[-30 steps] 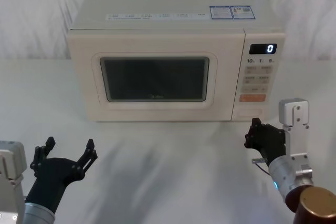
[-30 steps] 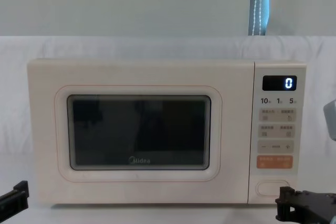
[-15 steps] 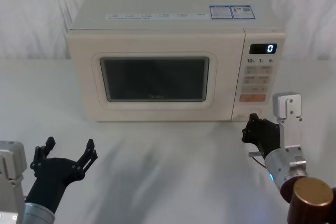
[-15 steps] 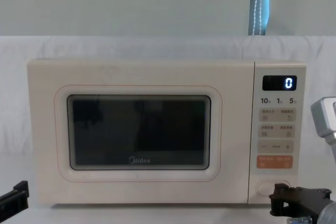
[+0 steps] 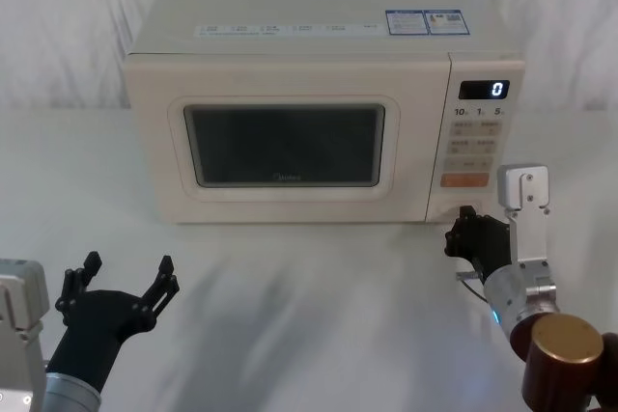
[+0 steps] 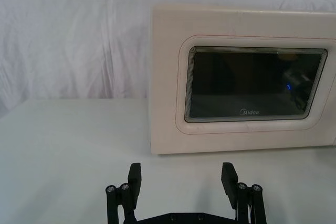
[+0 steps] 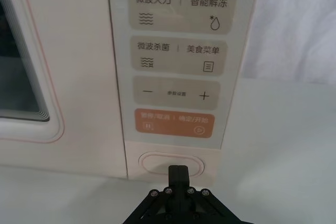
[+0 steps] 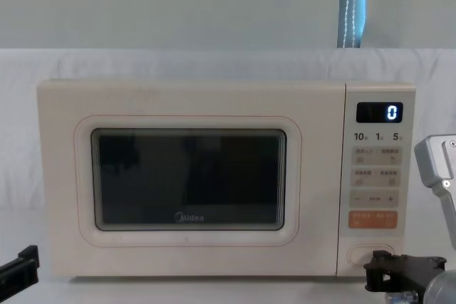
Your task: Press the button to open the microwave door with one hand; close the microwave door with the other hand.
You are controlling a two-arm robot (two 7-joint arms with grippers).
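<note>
Head view: the right hand (image 5: 467,234), fingers pressed together, sits low at the front right corner of a cream microwave (image 5: 319,7) on a white-draped worktop (image 5: 309,306). The tips point at the foot of the control panel, where the button lies just ahead of them, largely covered by the hand itself. The microwave door (image 5: 285,147) is shut flush, off to that hand's left. The left hand (image 5: 121,287) hovers with fingers spread wide, well back from the door and apart from it. The display (image 5: 484,90) above the right hand reads 0.

Left wrist view: the left hand (image 6: 181,179) holds its two fingers (image 6: 135,174) wide apart over bare worktop (image 6: 68,150). The microwave door (image 6: 252,85), closed, stands well ahead of the hand, with the "Midea" logo under the dark glass.

Right wrist view: the right hand (image 7: 178,170) has its fingers closed into a single tip, gripping nothing. The button (image 7: 170,163), a wide cream pill, lies directly ahead of the tip, which overlaps its lower edge; whether they touch cannot be told. The orange key (image 7: 174,123) sits just beyond the button.

Chest view: the right hand (image 8: 377,277) comes in beside the button (image 8: 369,255), at its lower edge. The microwave door (image 8: 189,179) is closed. One finger of the left hand (image 8: 20,267) shows well clear of the door's lower corner.
</note>
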